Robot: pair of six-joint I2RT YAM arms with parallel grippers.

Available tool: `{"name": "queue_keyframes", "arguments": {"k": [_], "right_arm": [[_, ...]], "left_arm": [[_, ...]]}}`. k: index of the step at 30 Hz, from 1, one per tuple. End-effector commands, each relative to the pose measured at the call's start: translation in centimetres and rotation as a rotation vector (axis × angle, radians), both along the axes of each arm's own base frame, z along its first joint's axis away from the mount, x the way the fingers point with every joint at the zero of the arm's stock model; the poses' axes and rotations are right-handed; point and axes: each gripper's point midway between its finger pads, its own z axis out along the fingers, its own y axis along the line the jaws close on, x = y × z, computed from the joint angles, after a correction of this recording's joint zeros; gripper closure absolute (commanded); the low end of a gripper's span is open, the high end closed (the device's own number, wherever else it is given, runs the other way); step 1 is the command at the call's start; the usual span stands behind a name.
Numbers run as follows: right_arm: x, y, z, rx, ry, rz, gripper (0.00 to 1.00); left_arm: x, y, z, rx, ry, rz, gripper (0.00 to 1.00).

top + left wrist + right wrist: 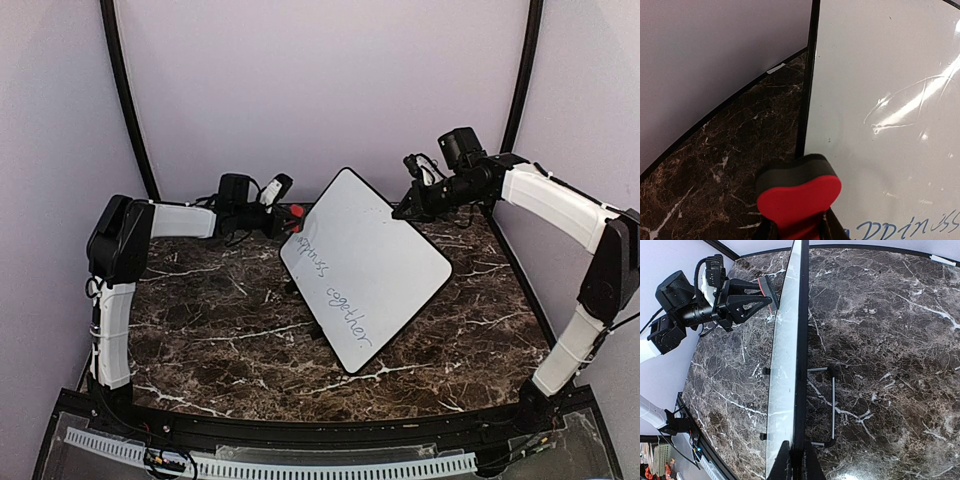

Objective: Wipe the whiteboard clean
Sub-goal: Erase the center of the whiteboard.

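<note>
My left gripper (287, 214) is pinched shut on the red foam eraser block with a dark felt face (799, 197). The right gripper (795, 464) is clamped on the rim of the large glossy white rectangular whiteboard with a thin black edge (365, 265), holding it tilted up off the dark brown marble-patterned tabletop (200, 330).

Key relation: the board face lies ahead and to the right of the eraser, with the felt at the board's nearest black edge. I cannot tell whether they are touching or just apart. The blue handwritten words (335, 290) run along the board's long side, starting just beside the eraser and leading away from it. The left arm is the one placed to wipe, and I judge the stroke should follow that line.

The left wrist view shows the first letters close up. The right wrist view shows the board edge-on, with a thin wire stand (832, 410) behind it.
</note>
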Motion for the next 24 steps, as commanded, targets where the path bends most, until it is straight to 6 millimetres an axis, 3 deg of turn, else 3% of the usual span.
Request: {"name": "queue_keyframes", "arguments": {"k": [1,5,19,24], "right_arm": [[-2.1,1.7,0.1,0.017,-0.039,0.151,1.0],[-2.1,1.8,0.1,0.02,-0.038,0.154,1.0],[-2.2,1.7,0.3,0.023,-0.037,0.152,1.0],[-2.3,1.8,0.4,0.026,-0.041,0.155,1.0]], "left_arm": [[-0.4,-0.1,-2.4,0.009,0.095,0.038,1.0],[-1.9,0.4,-5.1,-0.008,0.172,0.049,1.0],[-2.4,1.7,-7.1,0.026,0.283,0.158,1.0],[-3.3,2.2,-8.7,0.07,0.316,0.201,1.0]]}}
